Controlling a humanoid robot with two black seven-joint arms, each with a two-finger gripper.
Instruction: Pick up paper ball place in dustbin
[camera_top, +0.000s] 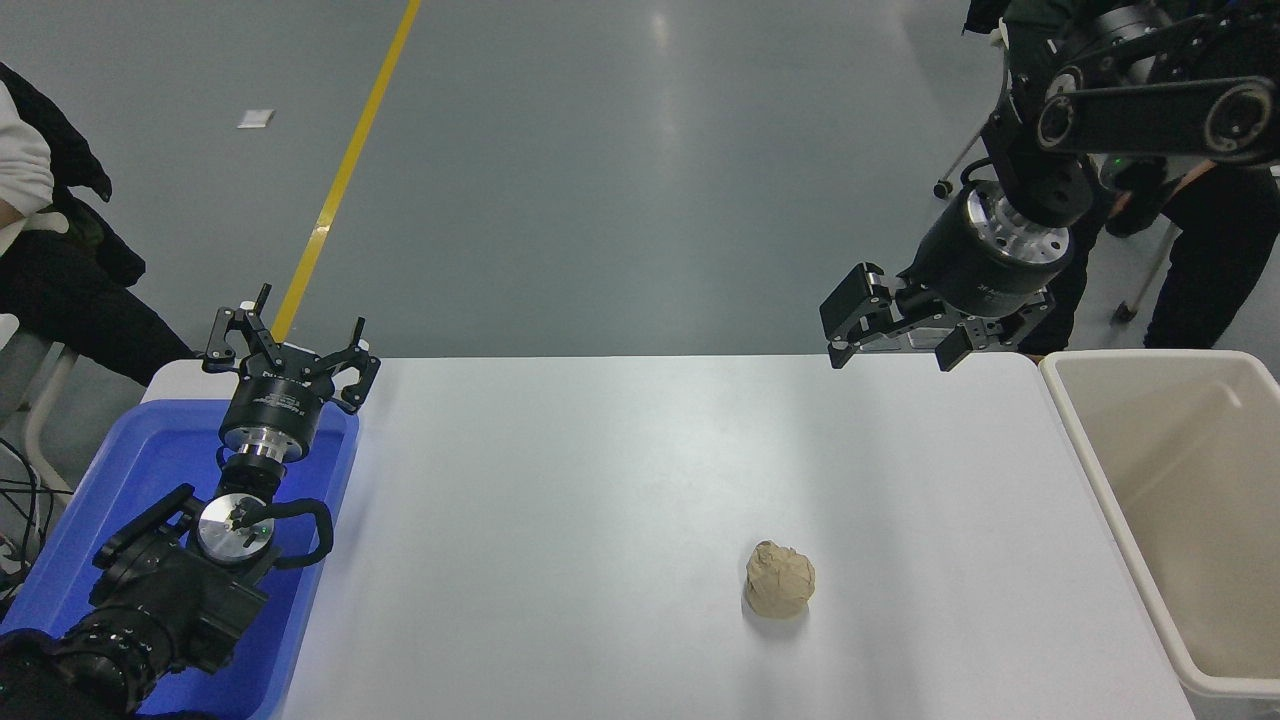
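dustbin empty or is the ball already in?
Empty as far as visible: the dustbin shows bare walls and floor; the paper ball sits on the table.

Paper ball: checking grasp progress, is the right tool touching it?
Apart. The head view shows the right tool up at the table's far edge, bare tabletop between it and the paper ball.

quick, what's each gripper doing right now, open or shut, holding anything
Left gripper: open, empty, parked over the blue tray.
Right gripper: open, empty, raised at the table's far edge, well away from the paper ball.
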